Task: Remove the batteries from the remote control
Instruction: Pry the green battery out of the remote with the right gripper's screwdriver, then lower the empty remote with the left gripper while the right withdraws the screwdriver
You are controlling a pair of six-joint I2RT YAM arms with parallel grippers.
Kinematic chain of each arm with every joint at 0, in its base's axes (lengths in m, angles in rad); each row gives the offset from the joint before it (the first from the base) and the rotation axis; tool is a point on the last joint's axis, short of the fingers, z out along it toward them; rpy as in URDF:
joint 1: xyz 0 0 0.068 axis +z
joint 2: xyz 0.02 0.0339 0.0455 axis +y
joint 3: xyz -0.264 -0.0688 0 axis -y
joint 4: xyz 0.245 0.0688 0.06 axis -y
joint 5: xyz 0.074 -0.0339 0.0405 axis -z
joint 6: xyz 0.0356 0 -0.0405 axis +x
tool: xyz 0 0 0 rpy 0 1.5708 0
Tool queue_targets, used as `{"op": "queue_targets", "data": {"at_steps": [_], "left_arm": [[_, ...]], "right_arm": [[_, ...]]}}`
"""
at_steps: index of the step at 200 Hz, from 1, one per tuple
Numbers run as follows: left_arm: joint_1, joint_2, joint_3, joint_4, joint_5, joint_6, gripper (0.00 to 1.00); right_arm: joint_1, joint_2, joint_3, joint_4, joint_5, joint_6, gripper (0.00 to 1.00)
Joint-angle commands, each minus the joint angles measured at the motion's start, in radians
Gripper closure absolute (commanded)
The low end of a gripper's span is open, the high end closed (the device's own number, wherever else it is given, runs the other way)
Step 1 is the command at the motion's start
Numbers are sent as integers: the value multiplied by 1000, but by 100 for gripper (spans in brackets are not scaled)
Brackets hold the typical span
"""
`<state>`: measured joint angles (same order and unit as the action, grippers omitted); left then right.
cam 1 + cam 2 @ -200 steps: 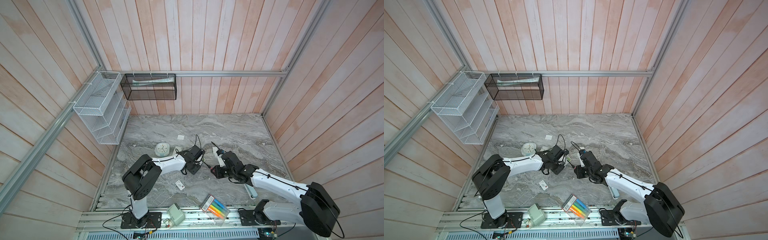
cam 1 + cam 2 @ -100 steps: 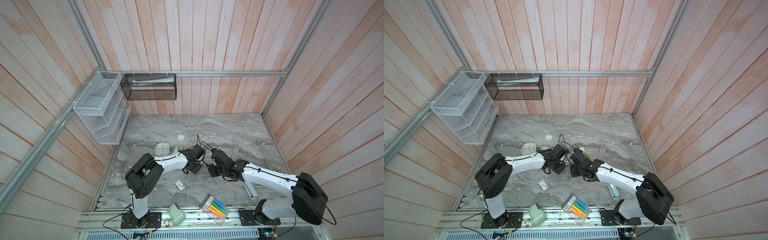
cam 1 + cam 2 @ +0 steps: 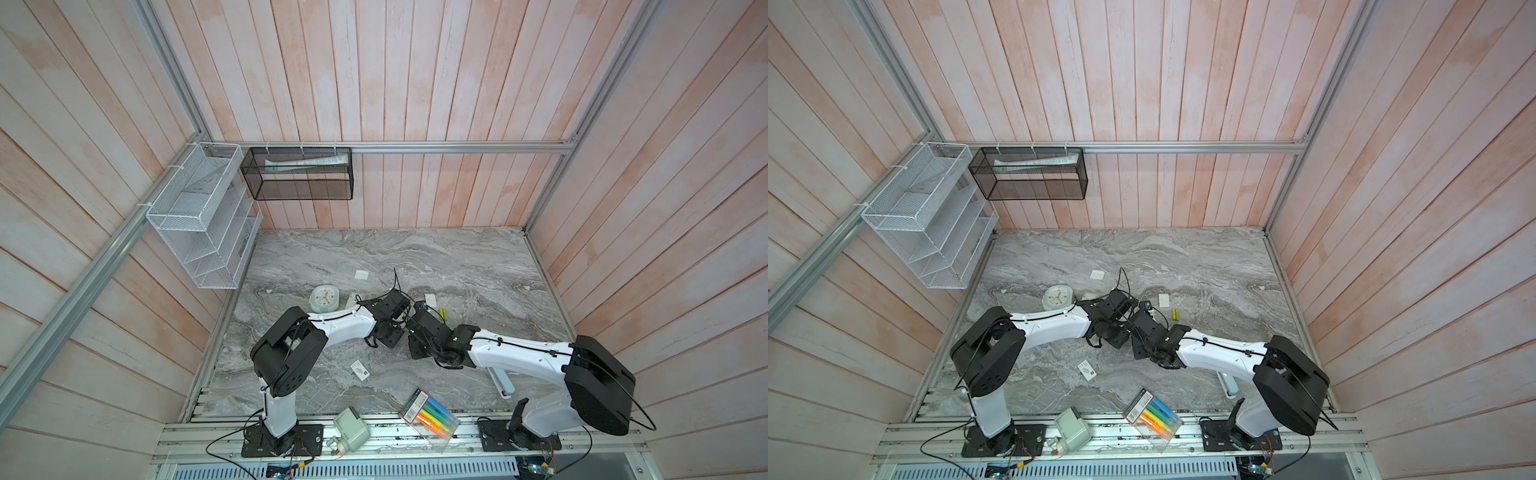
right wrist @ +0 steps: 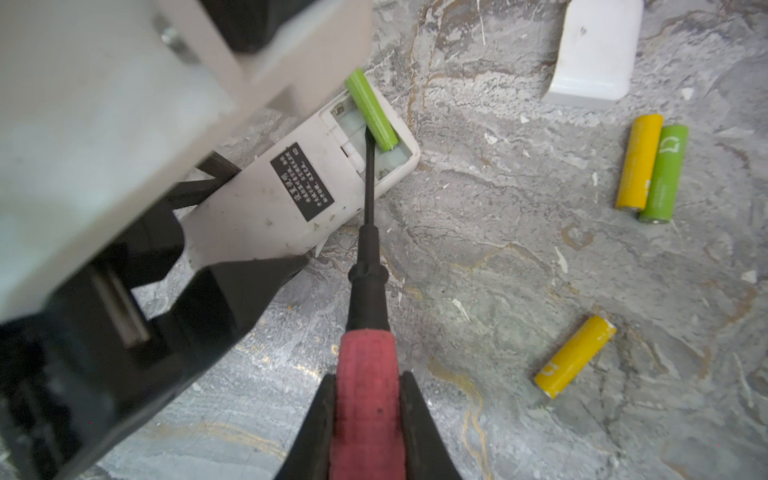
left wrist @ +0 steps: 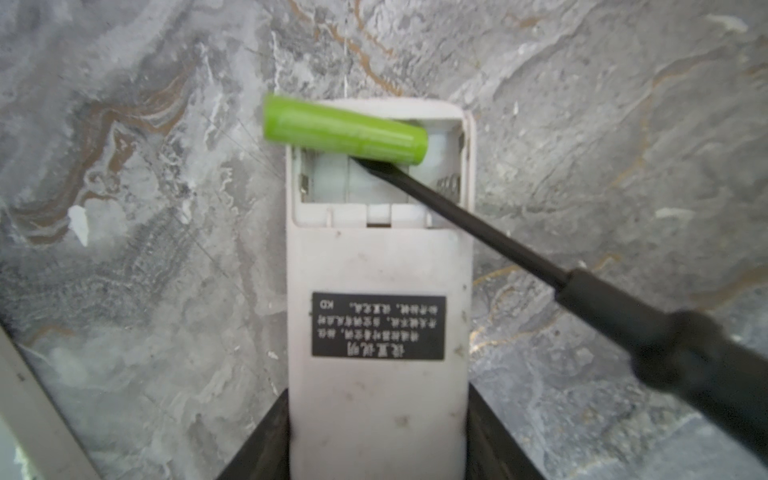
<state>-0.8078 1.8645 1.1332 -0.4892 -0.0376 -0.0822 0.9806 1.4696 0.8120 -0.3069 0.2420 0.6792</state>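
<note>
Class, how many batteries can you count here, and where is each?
4. Green battery askew across the remote control's open compartment; yellow battery and second green battery side by side on the table; lone yellow battery apart. None seems hidden.

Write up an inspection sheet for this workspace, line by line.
Surface: grey marble tabletop, white flecks.
Job's things: remote control back up, compartment open; green battery askew across it, screwdriver tip underneath; battery pair and lone yellow battery out on the tabletop.
Clutter: white cover, clock, marker pack, card.
Hands: left hand clamps the remote control; right hand clamps the screwdriver handle.
Cables: black cable loops above left wrist.
Surroundings: white mesh rack, black mesh basket, wood-panelled walls.
</note>
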Motion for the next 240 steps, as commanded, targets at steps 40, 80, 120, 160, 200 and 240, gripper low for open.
{"op": "queue_targets", "data": {"at_steps": [40, 80, 120, 160, 200, 240], "left_arm": [[-22, 105, -55, -130, 25, 13, 50], [-22, 108, -55, -138, 19, 30, 49], [-22, 114, -55, -147, 10, 40, 49], [-22, 112, -58, -147, -1, 38, 48], [-15, 108, -55, -132, -27, 14, 34], [-4, 78, -62, -88, -26, 11, 14]], "right_arm": [[4, -34, -35, 8, 25, 10, 100], [-23, -104, -64, 36, 19, 7, 100], [-54, -151, -98, 44, 1, -1, 100], [-82, -189, -119, 60, -10, -9, 100], [-186, -253, -134, 90, 42, -72, 100], [-348, -275, -113, 153, -28, -191, 100]]}}
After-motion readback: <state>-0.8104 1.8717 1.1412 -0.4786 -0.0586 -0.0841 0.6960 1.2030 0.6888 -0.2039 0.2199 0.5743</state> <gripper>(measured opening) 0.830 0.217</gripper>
